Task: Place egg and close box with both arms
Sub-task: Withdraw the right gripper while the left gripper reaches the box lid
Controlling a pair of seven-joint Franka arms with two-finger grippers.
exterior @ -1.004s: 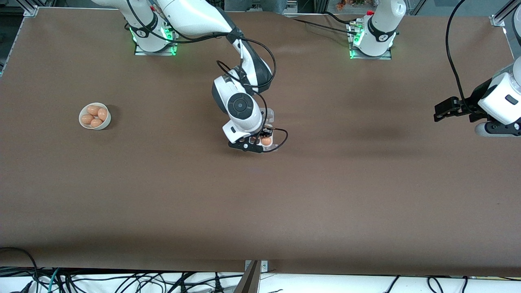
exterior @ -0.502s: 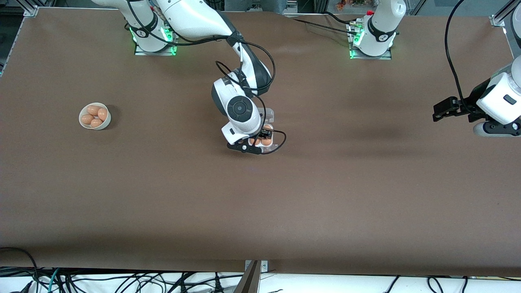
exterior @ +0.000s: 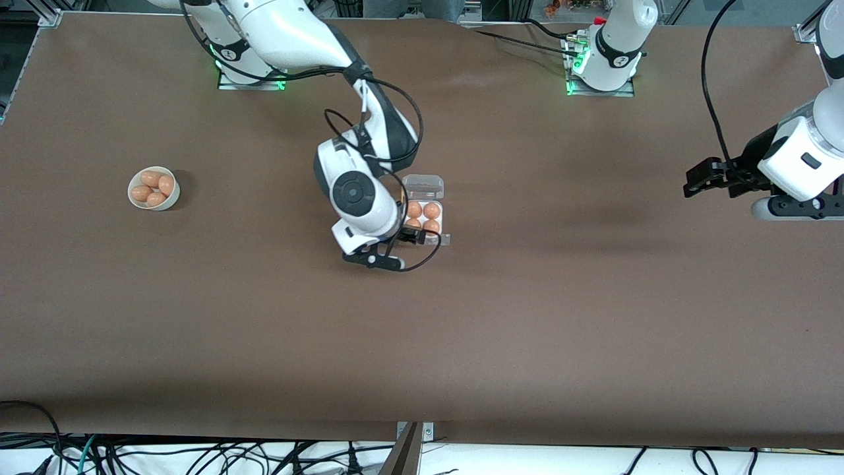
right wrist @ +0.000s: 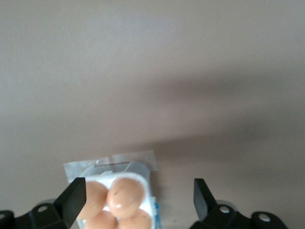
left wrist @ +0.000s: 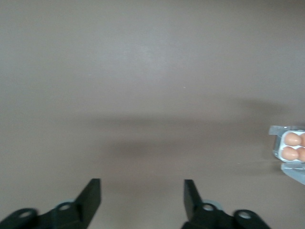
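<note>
The box (exterior: 423, 218) sits mid-table with its clear lid (exterior: 422, 187) open, lying flat on the side toward the robots' bases. Several orange-brown eggs (exterior: 432, 210) fill its cells. My right gripper (exterior: 413, 236) is open and empty, low over the box's edge nearest the front camera. In the right wrist view the eggs (right wrist: 125, 194) and white tray (right wrist: 147, 172) lie between its open fingers (right wrist: 75, 196). My left gripper (exterior: 703, 179) is open and empty, waiting in the air over the left arm's end of the table. Its wrist view shows the box (left wrist: 290, 148) far off.
A round white bowl (exterior: 135, 202) with several more eggs (exterior: 150, 179) stands toward the right arm's end of the table. Black cables loop off the right arm's wrist (exterior: 422, 260). The brown tabletop (exterior: 461, 330) is bare elsewhere.
My right arm has drawn off the box toward its own end of the table, uncovering the eggs in the cells. My left gripper has drifted slightly toward the middle.
</note>
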